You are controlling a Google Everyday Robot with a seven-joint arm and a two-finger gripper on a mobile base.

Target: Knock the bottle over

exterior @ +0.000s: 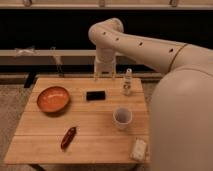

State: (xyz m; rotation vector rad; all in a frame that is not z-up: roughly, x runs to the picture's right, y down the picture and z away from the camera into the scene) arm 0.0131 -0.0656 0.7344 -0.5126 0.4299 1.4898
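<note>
The bottle (128,83) stands upright near the back right edge of the wooden table (45,130). It is slim and whitish with a narrow neck and a pale cap. My gripper (103,75) hangs from the cream arm over the table's back edge. It is to the left of the bottle and apart from it, at about the height of the bottle's top. A flat black rectangular object (95,95) lies just below and in front of the gripper.
An orange bowl (53,98) sits at the left. A white cup (122,117) stands in front of the bottle. A red elongated item (68,137) lies near the front, and a pale packet (138,149) at the front right corner. My arm's bulk fills the right side.
</note>
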